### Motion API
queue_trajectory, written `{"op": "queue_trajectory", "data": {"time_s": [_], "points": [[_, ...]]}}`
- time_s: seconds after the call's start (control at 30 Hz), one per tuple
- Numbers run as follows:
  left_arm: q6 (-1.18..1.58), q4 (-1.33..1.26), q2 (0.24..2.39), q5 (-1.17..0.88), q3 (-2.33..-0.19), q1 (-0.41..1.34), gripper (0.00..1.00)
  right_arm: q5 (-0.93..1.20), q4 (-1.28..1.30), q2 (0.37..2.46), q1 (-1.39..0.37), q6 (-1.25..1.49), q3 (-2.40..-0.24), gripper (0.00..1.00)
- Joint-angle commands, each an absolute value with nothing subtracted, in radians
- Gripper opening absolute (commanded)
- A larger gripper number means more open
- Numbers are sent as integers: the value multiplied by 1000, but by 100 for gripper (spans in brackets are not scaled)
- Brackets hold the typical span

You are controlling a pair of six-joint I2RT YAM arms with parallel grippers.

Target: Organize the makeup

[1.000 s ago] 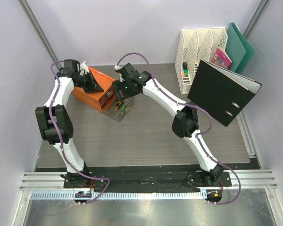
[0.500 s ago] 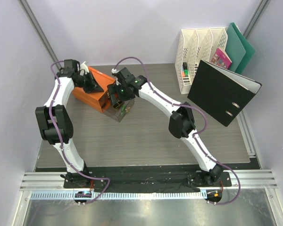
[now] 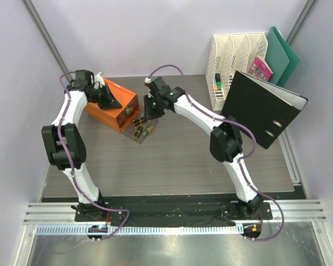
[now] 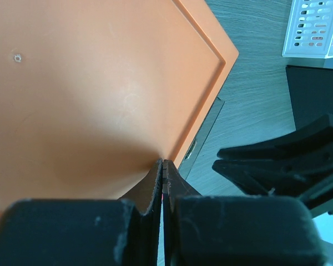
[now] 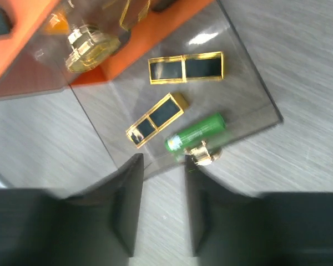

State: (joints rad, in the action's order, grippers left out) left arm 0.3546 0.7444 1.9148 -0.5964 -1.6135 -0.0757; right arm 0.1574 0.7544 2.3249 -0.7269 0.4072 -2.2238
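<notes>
An orange box [image 3: 126,103] stands at the back left, with a clear drawer [image 3: 142,131] pulled out of it. In the drawer lie two black-gold lipsticks [image 5: 186,67] [image 5: 156,119] and a small green tube [image 5: 195,133], behind the drawer's gold knob [image 5: 204,154]. A clear upper drawer with a gold knob is shut in the box's front. My right gripper [image 5: 162,169] hovers just in front of the pulled-out drawer's knob, nearly shut, with only table between its fingers [image 5: 127,199]. My left gripper [image 4: 164,163] is shut, its tips resting on the box's orange lid [image 4: 100,83].
A white file rack [image 3: 233,55] with a pink booklet [image 3: 260,67] and green folders [image 3: 283,52] stands at the back right. A black binder [image 3: 263,108] leans in front of it. The right gripper's dark fingers [image 4: 288,166] show beside the box in the left wrist view.
My right gripper has pulled back from over the drawer toward the right, uncovering the lipsticks and green tube, and its jaws have narrowed. The left arm has not moved.
</notes>
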Motion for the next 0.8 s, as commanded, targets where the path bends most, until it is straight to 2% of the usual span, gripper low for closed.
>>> {"op": "queue_trajectory", "data": {"time_s": [0.0, 0.03, 0.13, 0.43, 0.77], "points": [[252, 1057, 2068, -348, -1480, -55, 0, 316, 565, 2178, -678, 541, -2062, 16], [253, 1055, 2069, -350, -1482, -55, 0, 342, 540, 2168, -663, 567, -1993, 6], [253, 1054, 2072, -350, -1483, -55, 0, 394, 465, 2138, -644, 623, -1887, 2], [249, 1060, 2079, -347, -1489, -55, 0, 451, 400, 2124, -626, 647, -1746, 1], [250, 1069, 2077, -348, -1497, -55, 0, 474, 365, 2238, -627, 698, -1816, 1]]}}
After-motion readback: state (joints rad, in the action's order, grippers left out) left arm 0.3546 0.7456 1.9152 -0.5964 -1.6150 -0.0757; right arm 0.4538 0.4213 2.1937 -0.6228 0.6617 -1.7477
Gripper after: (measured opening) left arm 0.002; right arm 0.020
